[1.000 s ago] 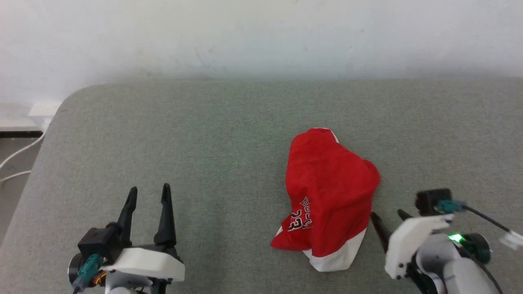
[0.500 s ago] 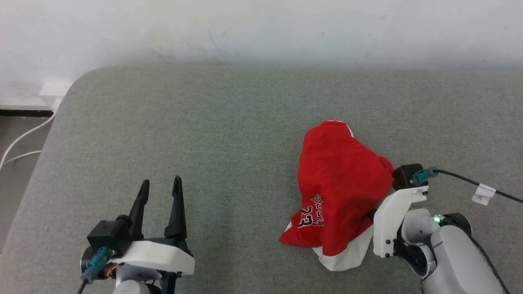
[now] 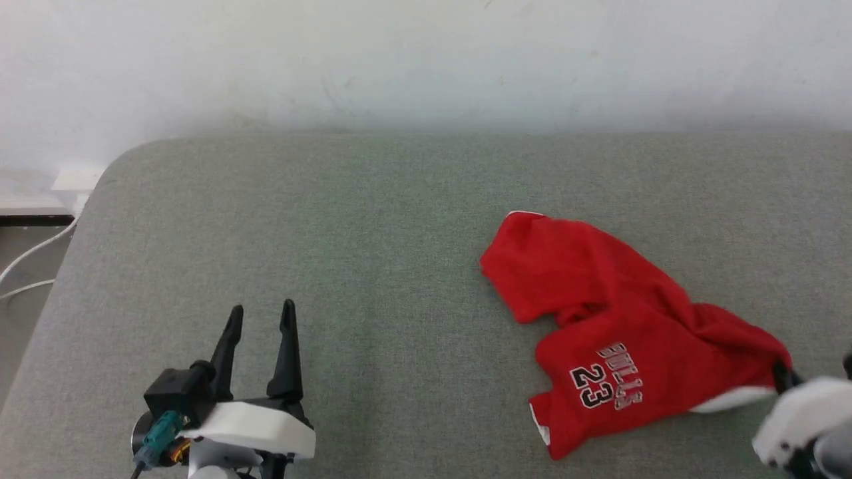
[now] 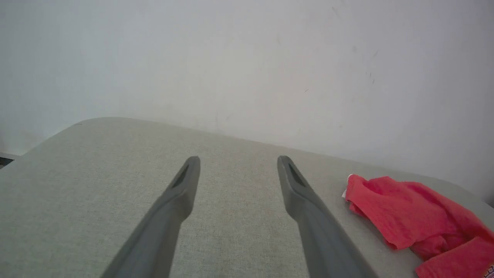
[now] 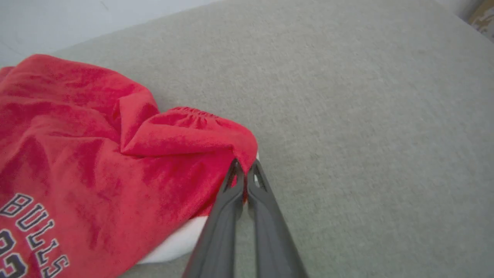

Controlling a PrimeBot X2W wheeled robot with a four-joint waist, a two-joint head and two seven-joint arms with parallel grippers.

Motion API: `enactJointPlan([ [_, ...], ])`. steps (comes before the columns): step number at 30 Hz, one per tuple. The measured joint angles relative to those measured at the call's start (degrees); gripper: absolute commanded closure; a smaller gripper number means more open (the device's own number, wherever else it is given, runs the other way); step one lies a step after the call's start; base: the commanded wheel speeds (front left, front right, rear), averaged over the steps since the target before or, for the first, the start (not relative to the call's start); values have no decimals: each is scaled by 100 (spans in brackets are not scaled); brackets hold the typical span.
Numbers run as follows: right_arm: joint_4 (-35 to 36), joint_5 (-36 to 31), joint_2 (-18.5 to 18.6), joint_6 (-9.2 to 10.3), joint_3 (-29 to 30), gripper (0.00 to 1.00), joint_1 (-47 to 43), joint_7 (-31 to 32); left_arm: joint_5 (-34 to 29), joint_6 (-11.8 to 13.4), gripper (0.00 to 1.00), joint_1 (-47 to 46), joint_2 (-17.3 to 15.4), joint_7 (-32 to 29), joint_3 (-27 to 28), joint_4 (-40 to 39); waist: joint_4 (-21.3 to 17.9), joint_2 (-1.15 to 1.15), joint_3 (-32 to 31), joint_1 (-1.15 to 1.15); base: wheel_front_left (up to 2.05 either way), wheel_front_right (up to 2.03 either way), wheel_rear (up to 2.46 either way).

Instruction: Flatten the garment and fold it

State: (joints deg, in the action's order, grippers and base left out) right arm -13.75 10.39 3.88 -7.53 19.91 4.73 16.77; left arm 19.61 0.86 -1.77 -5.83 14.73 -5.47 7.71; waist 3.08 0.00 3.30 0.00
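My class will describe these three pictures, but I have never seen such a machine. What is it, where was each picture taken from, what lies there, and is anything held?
This is a wheeled robot with two arms, each ending in two long dark fingers. The wide picture comes from a camera on its head, looking down at a grey fabric-covered surface. The other two come from cameras on its wrists, looking along each arm's fingers. On the surface lie crumpled soft red athletic shorts with white hem bands and a "BULLS 23" print. The left fingers stand open and hold nothing. The right fingers are shut, pinching a red edge of the shorts.
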Motion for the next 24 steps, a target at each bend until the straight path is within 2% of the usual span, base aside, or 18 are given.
enactJointPlan([
  [2,-12,-43,-47,0,241,100,-268,78,0,-25,0,30,0,1,0,27,-17,0,-14,0,0,0,0],
  [3,-35,-82,-60,0,322,96,-369,86,-2,-25,0,30,-1,0,1,41,-24,0,-15,0,0,0,0],
  [4,-63,-130,-62,1,336,42,-450,105,-7,-25,0,30,-2,1,1,47,-27,0,-12,0,0,0,0],
  [5,-76,-101,-64,1,327,0,-517,110,-7,-25,0,30,-2,1,1,57,-28,0,-10,0,0,0,0],
  [8,-19,51,-82,0,233,0,-579,-309,-8,-25,0,30,-2,1,5,77,-31,0,-6,0,0,0,0],
  [12,361,93,-89,0,193,0,-614,-1311,-46,-22,0,30,-1,1,16,85,-33,0,-24,0,0,0,0],
  [14,450,130,-87,0,134,0,-659,-1539,-56,-21,0,32,1,1,16,92,-33,0,-46,0,0,0,0],
  [19,591,146,-86,1,-111,0,-879,-1346,-56,18,0,55,11,1,29,91,-47,0,-67,0,0,0,0],
  [24,951,125,-86,1,-955,0,-990,-314,-56,26,0,71,22,0,34,91,-82,0,-79,0,0,0,0],
])
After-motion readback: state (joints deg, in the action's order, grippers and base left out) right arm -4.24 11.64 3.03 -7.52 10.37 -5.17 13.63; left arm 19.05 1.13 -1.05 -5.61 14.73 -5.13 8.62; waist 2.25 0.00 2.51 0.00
